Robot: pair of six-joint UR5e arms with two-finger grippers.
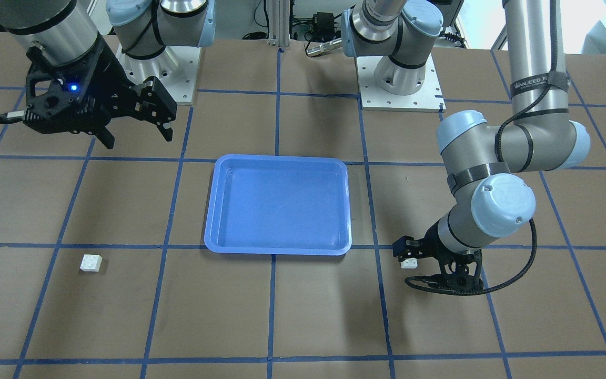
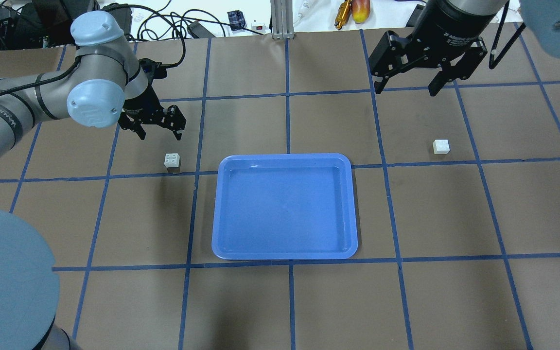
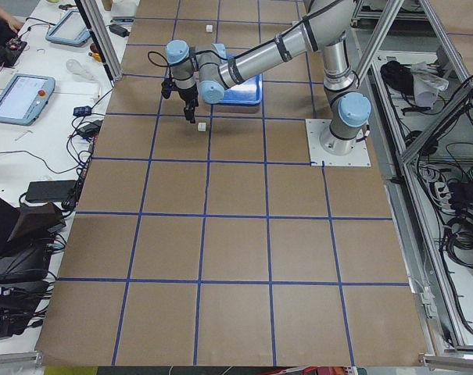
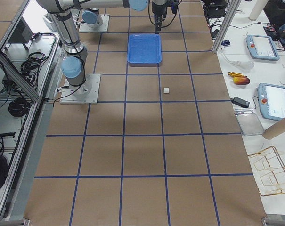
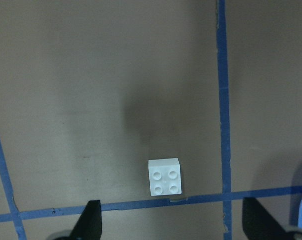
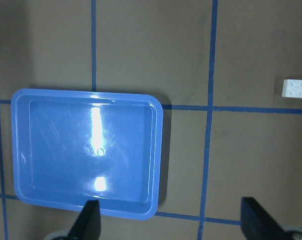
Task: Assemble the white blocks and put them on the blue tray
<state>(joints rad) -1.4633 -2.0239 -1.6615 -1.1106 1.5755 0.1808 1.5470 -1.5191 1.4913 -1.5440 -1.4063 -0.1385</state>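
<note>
Tray (image 2: 285,253): blue, at worktop (image 2: 455,301) centre.
Left block (image 2: 172,162): white, studs up, just off a tray corner, toward the left edge.
Right block (image 2: 441,146): white, toward the right edge, well apart from the tray.
Left pincer (image 2: 159,131): wide open, holding nothing, low beside the left block.
Right pincer (image 2: 405,90): wide open, holding nothing, raised high.

Glossy plastic blue tray (image 2: 285,253), matt brown table (image 2: 445,301)

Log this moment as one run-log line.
left gripper open, low by white block, no grasp | right gripper open, raised, empty | other white block untouched | blue tray empty | stage pre-grasp
</note>
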